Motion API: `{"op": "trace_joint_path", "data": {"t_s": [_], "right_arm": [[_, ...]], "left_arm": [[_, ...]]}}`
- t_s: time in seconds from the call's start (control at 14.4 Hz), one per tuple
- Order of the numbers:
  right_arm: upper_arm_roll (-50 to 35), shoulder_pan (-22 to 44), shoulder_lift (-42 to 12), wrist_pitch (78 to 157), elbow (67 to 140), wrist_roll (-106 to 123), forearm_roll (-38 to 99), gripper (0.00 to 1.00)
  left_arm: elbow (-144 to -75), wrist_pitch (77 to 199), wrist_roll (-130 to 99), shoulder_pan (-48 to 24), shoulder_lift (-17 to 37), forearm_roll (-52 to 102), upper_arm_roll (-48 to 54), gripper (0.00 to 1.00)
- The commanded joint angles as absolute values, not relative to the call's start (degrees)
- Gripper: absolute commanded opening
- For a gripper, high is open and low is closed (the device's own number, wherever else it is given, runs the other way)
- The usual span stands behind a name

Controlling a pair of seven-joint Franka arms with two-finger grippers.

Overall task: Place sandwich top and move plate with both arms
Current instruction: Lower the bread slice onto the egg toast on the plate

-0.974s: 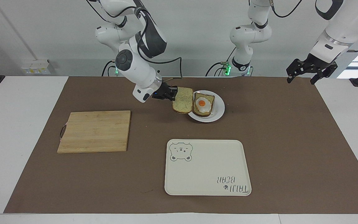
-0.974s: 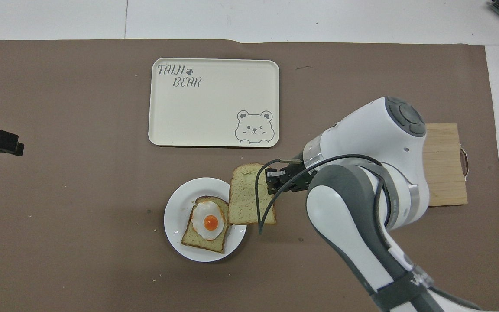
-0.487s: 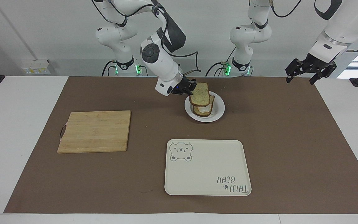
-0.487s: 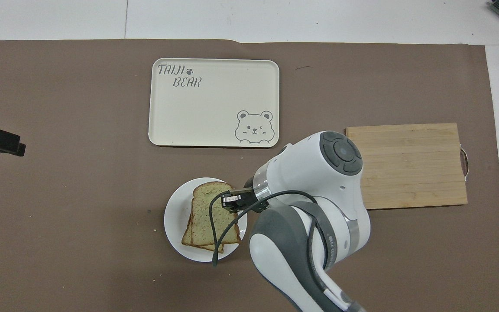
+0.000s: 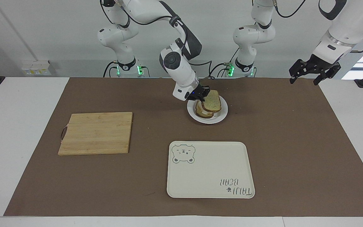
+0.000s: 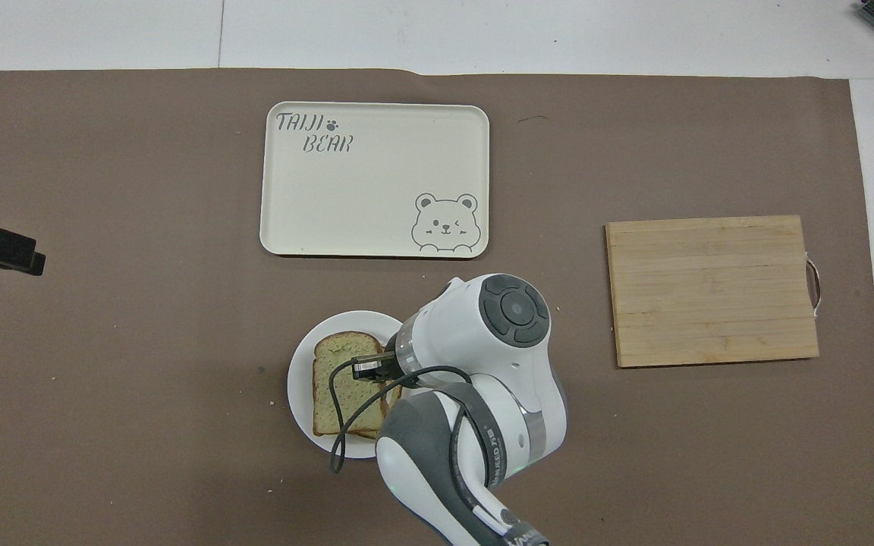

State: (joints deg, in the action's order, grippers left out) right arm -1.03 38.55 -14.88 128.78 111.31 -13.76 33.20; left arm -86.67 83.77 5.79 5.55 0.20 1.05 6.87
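The right gripper [image 5: 202, 94] was closed on one edge of the sandwich top [image 5: 212, 101], its black fingers clamped on the side of the slice that faced the right arm's end of the table. The right arm [image 5: 181, 67] reached down over the plate [image 5: 222, 115], and in the overhead view its white wrist and grey elbow covered that side of the plate. The sandwich top was held above the lower bread slice [image 5: 202, 113], tilted and offset from it, so that a strip of the lower slice's crust showed beneath it; whether the two slices touched could not be told. In the overhead view the speckled face of the sandwich top [image 6: 337, 383] covered nearly all of the slice beneath it. The small white plate [image 6: 302, 365] lay on the brown mat [image 5: 295, 142], near the robots' edge of it. The cream bear tray [image 5: 210, 168] lay farther from the robots than the plate, apart from it. The wooden cutting board [image 5: 96, 133] lay toward the right arm's end of the table, well apart from the plate. The left gripper [image 5: 314, 71] waited in the air over the left arm's end of the mat, its fingers spread with nothing between them.
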Motion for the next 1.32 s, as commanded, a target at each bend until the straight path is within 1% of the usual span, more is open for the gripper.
{"op": "trace_joint_path", "data": {"t_s": [0.0,0.21,0.42,0.7,0.9,1.04,1.11,1.18,1.25], "right_arm": [[-0.9,39.5,-14.8,129.6,112.8,-12.3,35.2,0.0],[-0.9,39.6,-14.8,129.7,114.7,-12.0,35.2,0.0],[-0.9,39.1,-15.7,132.1,114.6,-12.4,35.2,0.0],[-0.9,37.4,-16.3,132.5,114.3,-14.7,35.4,0.0],[-0.9,37.5,-16.3,132.5,114.4,-17.1,35.4,0.0],[-0.9,37.5,-16.3,132.5,114.4,-17.7,35.4,0.0],[-0.9,37.5,-16.3,132.5,114.3,-18.7,35.4,0.2],[-0.9,37.7,-16.2,132.5,114.3,-18.8,35.4,0.85],[-0.9,38.1,-16.2,132.5,114.0,-18.5,35.3,1.0]], "left_arm": [[-86.4,82.7,6.7,5.5,-0.2,1.6,6.7,1.0],[-87.0,83.1,6.9,6.0,-0.6,1.9,6.8,1.0],[-88.0,83.5,6.8,6.1,-1.0,3.2,6.7,1.0],[-89.4,85.0,6.9,6.2,-1.7,5.7,6.6,1.0],[-90.7,85.3,10.3,6.5,-1.7,9.0,6.1,1.0],[-92.5,86.2,12.5,8.8,-1.8,12.7,6.1,1.0],[-93.3,86.7,14.0,9.6,-1.8,14.8,6.1,1.0],[-94.9,87.4,14.8,10.0,-1.9,16.2,6.1,1.0],[-96.5,88.5,14.9,10.1,-2.1,17.7,6.1,1.0]]}}
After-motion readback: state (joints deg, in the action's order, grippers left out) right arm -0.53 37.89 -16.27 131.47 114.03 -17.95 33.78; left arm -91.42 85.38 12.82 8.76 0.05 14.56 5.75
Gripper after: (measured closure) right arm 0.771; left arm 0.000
